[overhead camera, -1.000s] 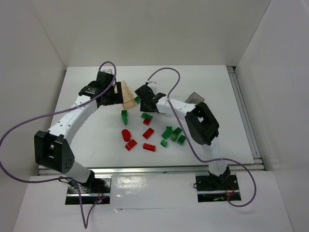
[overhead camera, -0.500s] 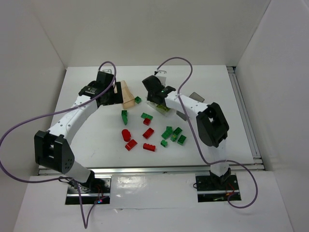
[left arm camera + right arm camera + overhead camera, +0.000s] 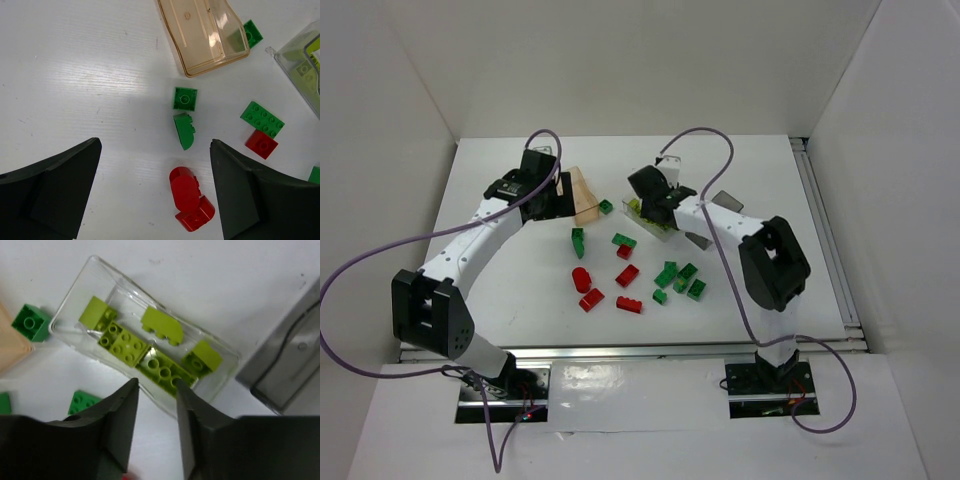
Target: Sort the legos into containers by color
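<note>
The left gripper [image 3: 155,145] is held wide open and empty above the table [image 3: 75,75]. Red legos [image 3: 187,192] and dark green legos [image 3: 185,98] are seen between its fingers, and the peach container [image 3: 200,30] at 1 o'clock. The right gripper [image 3: 157,385] is parted narrowly over the clear container [image 3: 125,295], where yellow-green legos [image 3: 161,325] lie, with nothing seen gripped. The grey container [image 3: 285,365], at 3 o'clock, is cut off by the frame edge
</note>
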`<state>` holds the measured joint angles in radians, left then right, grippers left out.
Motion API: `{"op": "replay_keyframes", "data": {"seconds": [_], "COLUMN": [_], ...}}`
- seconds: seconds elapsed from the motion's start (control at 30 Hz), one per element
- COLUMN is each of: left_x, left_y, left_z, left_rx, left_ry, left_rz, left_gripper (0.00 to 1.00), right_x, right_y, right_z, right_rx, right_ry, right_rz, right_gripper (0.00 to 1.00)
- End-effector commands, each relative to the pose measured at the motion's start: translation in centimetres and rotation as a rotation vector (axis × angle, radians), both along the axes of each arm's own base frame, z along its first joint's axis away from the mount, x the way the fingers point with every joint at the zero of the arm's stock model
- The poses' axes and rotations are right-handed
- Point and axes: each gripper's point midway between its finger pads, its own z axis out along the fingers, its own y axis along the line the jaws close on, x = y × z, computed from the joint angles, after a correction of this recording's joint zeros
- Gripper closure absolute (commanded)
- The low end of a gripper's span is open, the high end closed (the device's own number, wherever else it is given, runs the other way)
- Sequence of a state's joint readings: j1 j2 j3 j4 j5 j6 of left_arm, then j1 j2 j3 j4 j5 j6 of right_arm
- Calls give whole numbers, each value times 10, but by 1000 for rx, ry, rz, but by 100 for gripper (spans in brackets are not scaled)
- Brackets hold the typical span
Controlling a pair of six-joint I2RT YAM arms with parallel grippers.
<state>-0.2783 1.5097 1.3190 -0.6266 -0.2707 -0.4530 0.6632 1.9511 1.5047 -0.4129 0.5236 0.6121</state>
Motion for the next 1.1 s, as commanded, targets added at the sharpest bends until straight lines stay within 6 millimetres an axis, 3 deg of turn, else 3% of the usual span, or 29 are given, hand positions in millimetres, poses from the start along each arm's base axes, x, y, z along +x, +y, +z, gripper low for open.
{"op": "replay_keyframes", "data": {"seconds": [0.0, 0.03, 0.1, 0.13, 0.2, 0.23, 0.27, 0.37, 0.43, 0.53, 0.7, 1.07], "left_x": [2, 3, 3, 6, 6, 8, 10, 10, 11, 13, 13, 14], "left_y": [-1, -1, -1, -2, -2, -4, -5, -7, -8, -13, -12, -13], "left_z": [14, 10, 10, 11, 7, 8, 12, 8, 4, 8, 8, 4], "left_rx": [-22, -19, -19, -19, -16, -27, -30, -34, -37, -57, -51, -48], "left_ry": [-42, -32, -32, -32, -23, -30, -40, -28, -16, -29, -29, -18], "left_rz": [15, 15, 15, 15, 16, 9, 8, 3, -3, -16, -23, -23], "left_gripper": [1, 1, 1, 1, 1, 1, 1, 1, 1, 1, 1, 1], "right_x": [-26, -38, -61, -80, -106, -124, -137, -164, -177, -183, -181, -164], "right_y": [-21, -23, -32, -36, -34, -31, -26, -20, -14, 6, 4, 7], "right_z": [40, 53, 44, 27, 30, 16, 18, 1, -12, -18, -41, -56], "right_rx": [6, 29, 35, 18, 45, 60, 91, 133, 200, 325, 279, 210], "right_ry": [-83, -99, -53, -8, 8, 58, 69, 154, 213, 245, 279, 260], "right_rz": [-28, -13, -12, 8, 48, 86, 104, 120, 101, 117, 96, 76], "right_gripper": [59, 62, 64, 64, 63, 56, 51, 30, 25, 22, 22, 25]}}
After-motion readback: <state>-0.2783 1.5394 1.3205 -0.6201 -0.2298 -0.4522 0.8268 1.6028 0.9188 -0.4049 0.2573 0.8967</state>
